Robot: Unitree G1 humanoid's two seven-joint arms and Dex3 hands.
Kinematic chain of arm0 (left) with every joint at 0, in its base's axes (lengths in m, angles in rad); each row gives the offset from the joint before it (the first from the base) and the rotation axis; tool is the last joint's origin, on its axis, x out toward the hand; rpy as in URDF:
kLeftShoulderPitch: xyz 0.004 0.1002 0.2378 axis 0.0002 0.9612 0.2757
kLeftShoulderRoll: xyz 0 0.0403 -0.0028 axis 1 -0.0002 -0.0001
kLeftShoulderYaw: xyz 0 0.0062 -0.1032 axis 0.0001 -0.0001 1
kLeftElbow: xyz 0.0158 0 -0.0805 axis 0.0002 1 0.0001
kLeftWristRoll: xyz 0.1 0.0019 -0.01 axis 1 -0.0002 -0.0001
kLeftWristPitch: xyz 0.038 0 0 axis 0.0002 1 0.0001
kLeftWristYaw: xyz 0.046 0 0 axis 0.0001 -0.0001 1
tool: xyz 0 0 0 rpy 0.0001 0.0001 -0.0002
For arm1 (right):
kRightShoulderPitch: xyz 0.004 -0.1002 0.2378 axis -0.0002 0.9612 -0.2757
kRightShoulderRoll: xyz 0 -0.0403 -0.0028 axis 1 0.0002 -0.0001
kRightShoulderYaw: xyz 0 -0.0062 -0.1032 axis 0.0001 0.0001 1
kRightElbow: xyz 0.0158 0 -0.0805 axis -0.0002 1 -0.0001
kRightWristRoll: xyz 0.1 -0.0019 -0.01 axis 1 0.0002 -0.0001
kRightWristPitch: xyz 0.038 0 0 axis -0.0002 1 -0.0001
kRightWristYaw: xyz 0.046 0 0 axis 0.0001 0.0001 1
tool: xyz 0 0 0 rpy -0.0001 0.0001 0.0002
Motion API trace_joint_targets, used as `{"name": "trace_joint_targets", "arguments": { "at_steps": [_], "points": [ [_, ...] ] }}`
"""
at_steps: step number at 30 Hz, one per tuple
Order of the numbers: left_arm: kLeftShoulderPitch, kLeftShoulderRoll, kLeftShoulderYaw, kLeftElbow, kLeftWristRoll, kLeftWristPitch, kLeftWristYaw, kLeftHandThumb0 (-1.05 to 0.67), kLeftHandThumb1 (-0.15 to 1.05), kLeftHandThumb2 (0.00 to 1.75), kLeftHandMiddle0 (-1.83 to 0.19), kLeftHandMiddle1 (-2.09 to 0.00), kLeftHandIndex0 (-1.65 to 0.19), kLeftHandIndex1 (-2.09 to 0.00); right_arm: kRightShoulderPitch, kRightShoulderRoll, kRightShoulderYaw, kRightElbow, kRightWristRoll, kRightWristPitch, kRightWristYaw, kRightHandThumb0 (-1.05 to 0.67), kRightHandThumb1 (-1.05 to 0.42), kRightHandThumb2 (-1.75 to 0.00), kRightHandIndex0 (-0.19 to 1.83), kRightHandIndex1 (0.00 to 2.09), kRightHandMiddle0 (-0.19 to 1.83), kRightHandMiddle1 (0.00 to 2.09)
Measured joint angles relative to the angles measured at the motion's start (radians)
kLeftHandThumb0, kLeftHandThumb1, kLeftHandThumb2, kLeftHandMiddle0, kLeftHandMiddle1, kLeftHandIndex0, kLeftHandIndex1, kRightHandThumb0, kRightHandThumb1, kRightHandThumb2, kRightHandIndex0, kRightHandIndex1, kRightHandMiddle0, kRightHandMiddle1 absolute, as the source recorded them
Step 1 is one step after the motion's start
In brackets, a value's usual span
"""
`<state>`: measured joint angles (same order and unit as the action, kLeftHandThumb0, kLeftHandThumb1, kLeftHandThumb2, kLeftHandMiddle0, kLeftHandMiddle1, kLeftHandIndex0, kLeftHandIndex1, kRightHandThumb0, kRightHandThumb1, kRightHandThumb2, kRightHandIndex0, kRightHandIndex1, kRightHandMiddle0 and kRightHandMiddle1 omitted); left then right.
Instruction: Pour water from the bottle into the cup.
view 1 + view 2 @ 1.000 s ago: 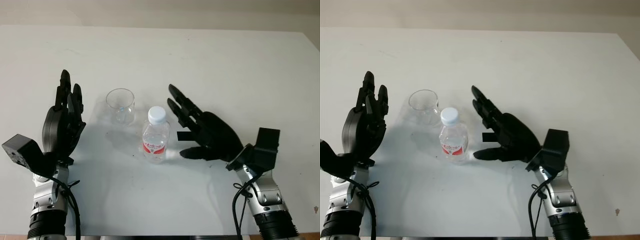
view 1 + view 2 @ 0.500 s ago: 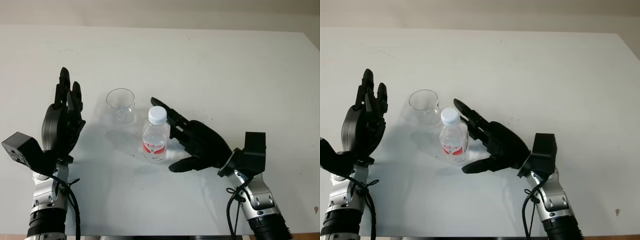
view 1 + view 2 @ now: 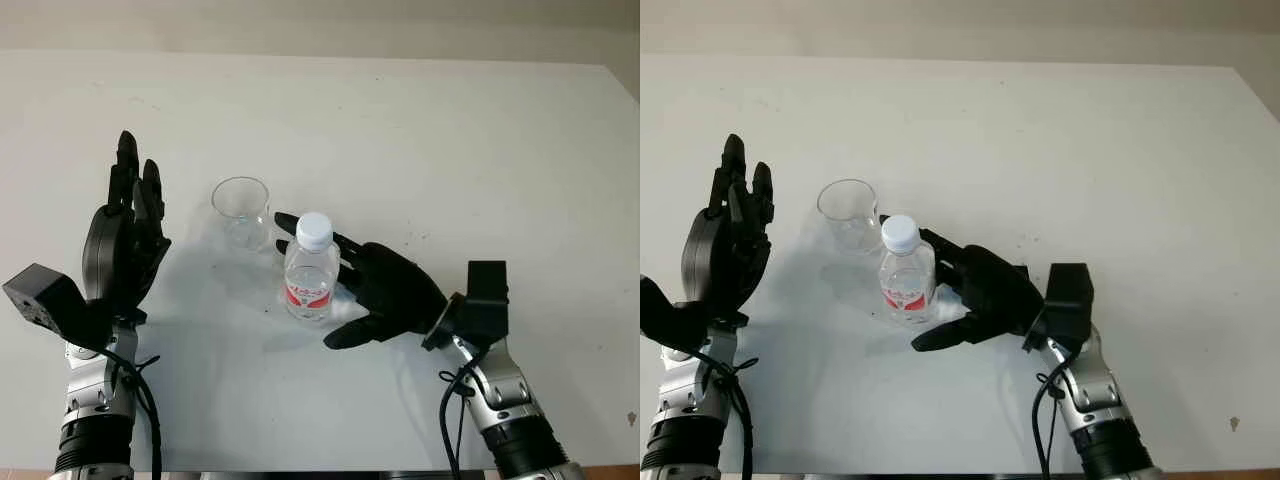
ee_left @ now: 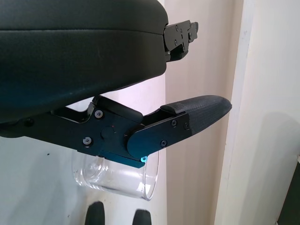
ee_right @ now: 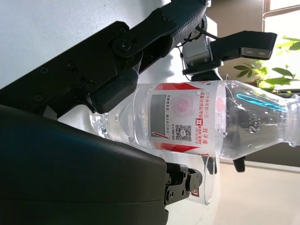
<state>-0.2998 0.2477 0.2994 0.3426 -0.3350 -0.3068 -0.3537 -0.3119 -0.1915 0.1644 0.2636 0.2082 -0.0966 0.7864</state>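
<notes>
While upright clear plastic water bottle with white cap and red label (image 3: 309, 270) stands on white bench (image 3: 480, 160) just beside clear plastic cup (image 3: 241, 209), right hand (image 3: 385, 290) is placed against it, fingers (image 3: 300, 228) spread, not closed. Left hand (image 3: 125, 245) raised left of cup, open.

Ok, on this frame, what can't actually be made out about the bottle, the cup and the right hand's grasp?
- Contact: right hand surrounds the bottle; whether its fingers press it is unclear, as the bottle hides them in the eye views.
- Water level in the bottle: the red label covers it in the right wrist view.
- Cup contents: clear plastic, looks empty.
- Left hand, open beside the cup: its palm faces the cup.
</notes>
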Motion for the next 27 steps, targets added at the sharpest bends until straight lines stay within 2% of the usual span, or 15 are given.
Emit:
{"name": "trace_joint_targets", "arguments": {
  "at_steps": [9,14,16,19,23,26,27],
  "points": [
    [0.002,-0.002,0.001,0.000,0.000,-0.021,0.005,-0.70,1.05,0.75,0.19,0.00,0.19,0.00,-0.040,0.006,0.004,0.058,-0.021,-0.019,-0.006,-0.90,-0.75,-0.06,0.17,0.13,0.10,0.20],
    [0.004,-0.003,0.000,0.000,0.000,-0.021,0.012,-0.70,1.05,0.76,0.19,0.00,0.19,0.00,-0.053,0.011,0.004,0.103,-0.027,-0.077,0.000,-0.85,-0.75,-0.05,0.20,0.15,0.12,0.25],
    [0.004,-0.003,-0.001,0.000,0.000,-0.021,0.013,-0.70,1.05,0.76,0.19,0.00,0.19,0.00,-0.058,0.018,0.003,0.114,-0.028,-0.083,0.001,-0.84,-0.74,-0.05,0.24,0.15,0.11,0.35],
    [0.005,-0.003,-0.001,0.000,0.000,-0.021,0.015,-0.69,1.05,0.76,0.19,0.00,0.19,0.00,-0.071,0.028,0.004,0.129,-0.028,-0.083,0.001,-0.83,-0.74,-0.06,0.35,0.20,0.06,0.70],
    [0.005,-0.004,-0.002,-0.001,0.003,-0.021,0.018,-0.69,1.05,0.76,0.19,0.00,0.19,0.00,-0.092,0.035,0.017,0.144,-0.049,-0.102,0.009,-0.81,-0.74,-0.05,0.55,0.41,0.16,0.98],
    [0.005,-0.004,-0.002,-0.001,0.003,-0.021,0.018,-0.69,1.05,0.76,0.19,0.00,0.19,0.00,-0.104,0.037,0.022,0.157,-0.061,-0.116,0.011,-0.70,-0.68,-0.05,0.53,0.97,0.31,1.19],
    [0.005,-0.004,-0.002,-0.001,0.003,-0.021,0.018,-0.69,1.05,0.76,0.19,0.00,0.19,0.00,-0.106,0.037,0.024,0.158,-0.064,-0.118,0.012,-0.67,-0.68,-0.05,0.53,1.09,0.34,1.24]
  ]
}}
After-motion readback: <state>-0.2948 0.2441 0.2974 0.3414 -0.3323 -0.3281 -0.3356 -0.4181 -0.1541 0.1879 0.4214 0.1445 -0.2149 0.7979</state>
